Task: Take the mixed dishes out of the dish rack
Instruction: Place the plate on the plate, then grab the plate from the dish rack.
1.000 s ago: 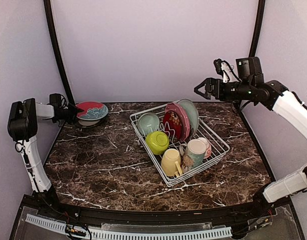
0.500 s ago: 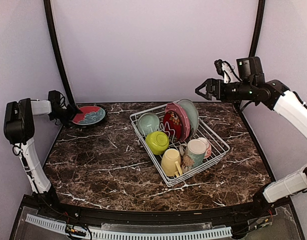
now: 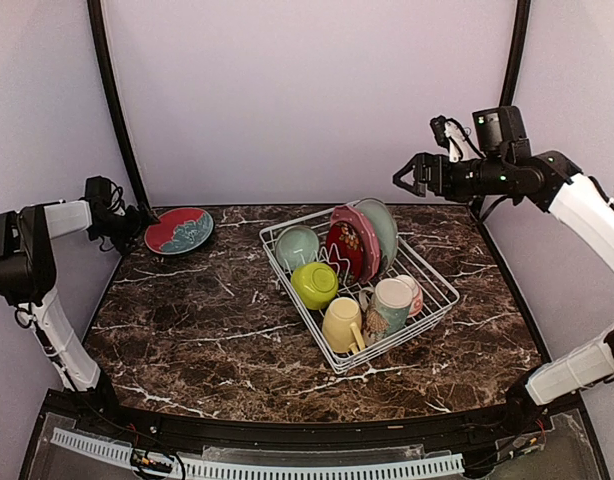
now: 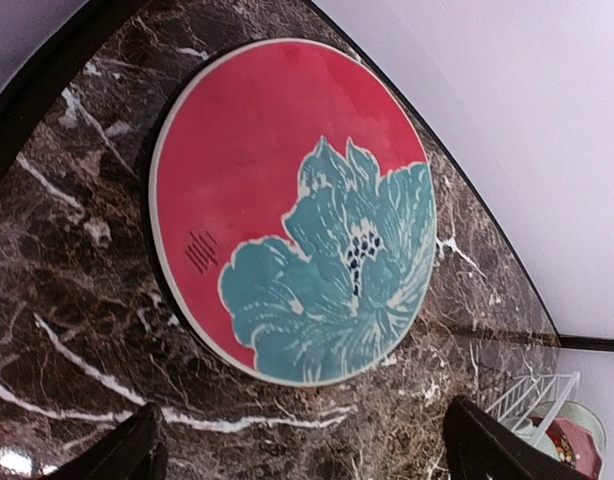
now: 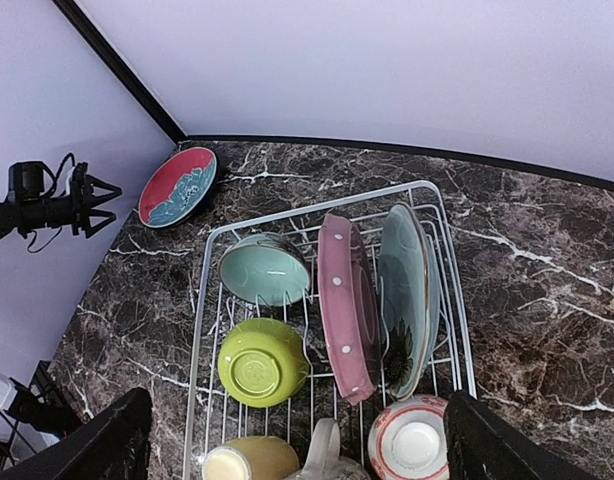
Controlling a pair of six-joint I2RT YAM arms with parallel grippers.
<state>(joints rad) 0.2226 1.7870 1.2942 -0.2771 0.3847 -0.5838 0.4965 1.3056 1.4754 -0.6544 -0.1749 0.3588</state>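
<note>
Left gripper (image 4: 305, 430), jaws spread wide and gripping nothing, faces the red plate (image 4: 277, 150), which lies flat at the tabletop's far left corner, apparently its unloading spot. Other dishes stand in the dish rack (image 3: 432, 283) mid-tabletop. Right gripper (image 3: 405, 176) hovers open above the far right edge, likely ready to pick.

Red plate (image 4: 287, 210), teal flower pattern

A red plate (image 3: 179, 230) lies flat at the far left corner of the marble table (image 3: 187, 320), with the left gripper (image 3: 139, 215) just beside its rim. The white wire rack (image 3: 435, 285) sits mid-table, crowded with dishes (image 3: 352, 262). The right gripper (image 3: 400, 180) hangs above its far right.
</note>
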